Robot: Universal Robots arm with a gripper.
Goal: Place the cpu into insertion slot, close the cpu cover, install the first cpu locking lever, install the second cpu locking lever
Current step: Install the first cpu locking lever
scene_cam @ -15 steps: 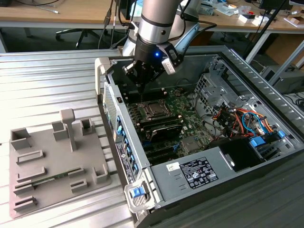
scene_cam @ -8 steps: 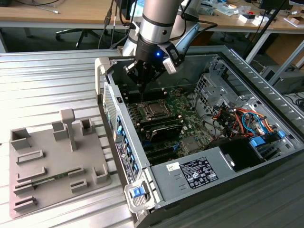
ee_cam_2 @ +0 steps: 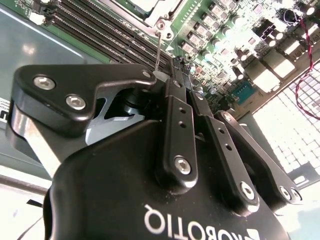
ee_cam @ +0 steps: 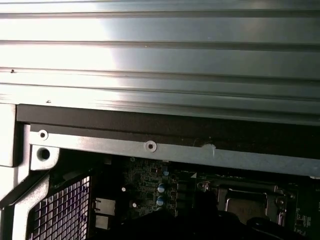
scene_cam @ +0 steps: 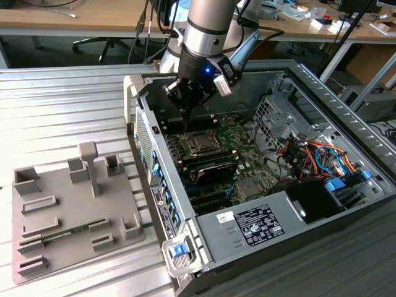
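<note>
Gripper (scene_cam: 186,106): I hold it low over the socket (scene_cam: 213,149).
Jaws: pinching the thin locking lever (ee_cam_2: 158,47), I think to swing it.
Cpu (scene_cam: 202,143): seated in the socket, just below.

Socket (ee_cam_2: 150,9) cut off at the edge in the second wrist view; in the first wrist view a dark blurred mass (ee_cam: 200,226) covers its near side — latching indeterminable.
</note>
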